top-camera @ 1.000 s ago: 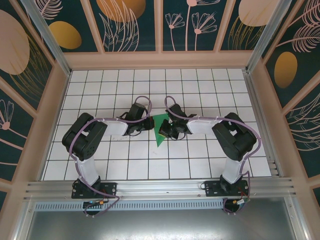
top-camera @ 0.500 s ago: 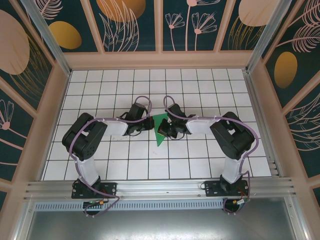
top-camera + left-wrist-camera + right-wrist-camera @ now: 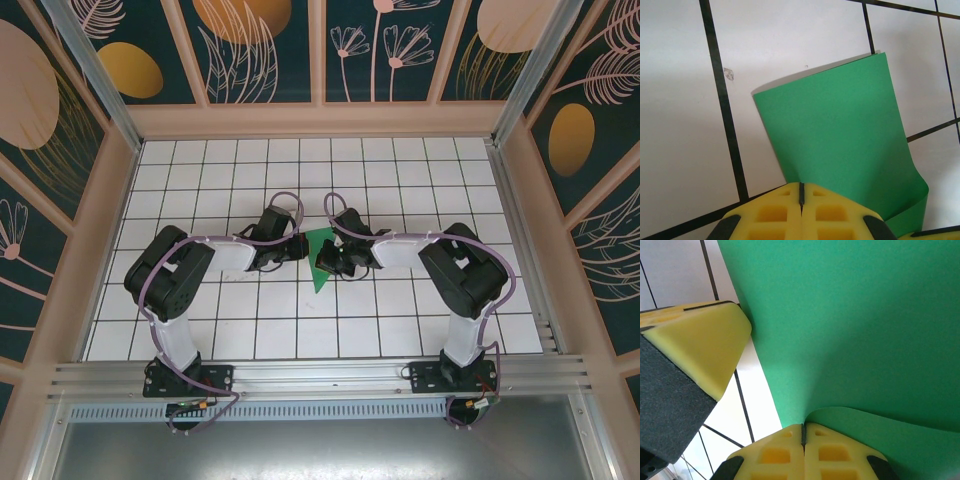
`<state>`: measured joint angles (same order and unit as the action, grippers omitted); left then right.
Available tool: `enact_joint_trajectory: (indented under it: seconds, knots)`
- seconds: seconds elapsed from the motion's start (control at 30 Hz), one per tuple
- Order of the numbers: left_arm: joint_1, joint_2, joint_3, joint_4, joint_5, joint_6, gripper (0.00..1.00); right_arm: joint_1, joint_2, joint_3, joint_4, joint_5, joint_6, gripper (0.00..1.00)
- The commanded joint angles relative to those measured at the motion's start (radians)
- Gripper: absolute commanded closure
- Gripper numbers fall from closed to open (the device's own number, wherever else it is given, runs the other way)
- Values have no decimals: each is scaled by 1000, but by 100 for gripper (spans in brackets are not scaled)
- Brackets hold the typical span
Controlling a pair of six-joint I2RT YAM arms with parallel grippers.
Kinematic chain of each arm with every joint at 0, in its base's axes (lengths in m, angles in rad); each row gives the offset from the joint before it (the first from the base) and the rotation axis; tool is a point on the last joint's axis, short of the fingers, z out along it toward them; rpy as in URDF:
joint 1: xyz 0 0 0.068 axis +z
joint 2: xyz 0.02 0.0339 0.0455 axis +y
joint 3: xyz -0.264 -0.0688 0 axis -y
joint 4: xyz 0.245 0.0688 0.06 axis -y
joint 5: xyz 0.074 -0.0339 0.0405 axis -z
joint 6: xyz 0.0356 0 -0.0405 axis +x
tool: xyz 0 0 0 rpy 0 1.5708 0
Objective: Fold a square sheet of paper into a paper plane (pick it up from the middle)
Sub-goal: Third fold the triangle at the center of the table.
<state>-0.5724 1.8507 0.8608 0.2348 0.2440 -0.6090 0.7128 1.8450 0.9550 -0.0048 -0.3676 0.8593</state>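
Top external shows the square sheet of paper (image 3: 320, 275) at mid table (image 3: 200, 200), only partly folded, with right fingers (image 3: 782, 442) clenched seemingly on its crease and left fingers (image 3: 782, 200) clenched at its edge.

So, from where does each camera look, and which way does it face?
Top external: above and behind the bases, facing down at the table; both arms, left claw and right claw show.
Left wrist: faces down past the shut left claw onto the green paper.
Right wrist: faces past the shut right claw; a left claw finger shows.
Shared: the green paper.
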Motion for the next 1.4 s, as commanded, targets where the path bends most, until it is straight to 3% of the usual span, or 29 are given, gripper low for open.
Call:
enact_joint_trajectory:
  seconds: [0.0,1.03,1.37]
  knots:
    - [-12,34,14,-29,9,8,100,-3,13,23,-16,-13,-42,100]
    - [-13,8,8,-45,-17,-33,100,-3,49,37,-38,9,-69,100]
    - [35,-170,-31,-148,-182,-188,90,-1,61,26,-39,11,-53,79]
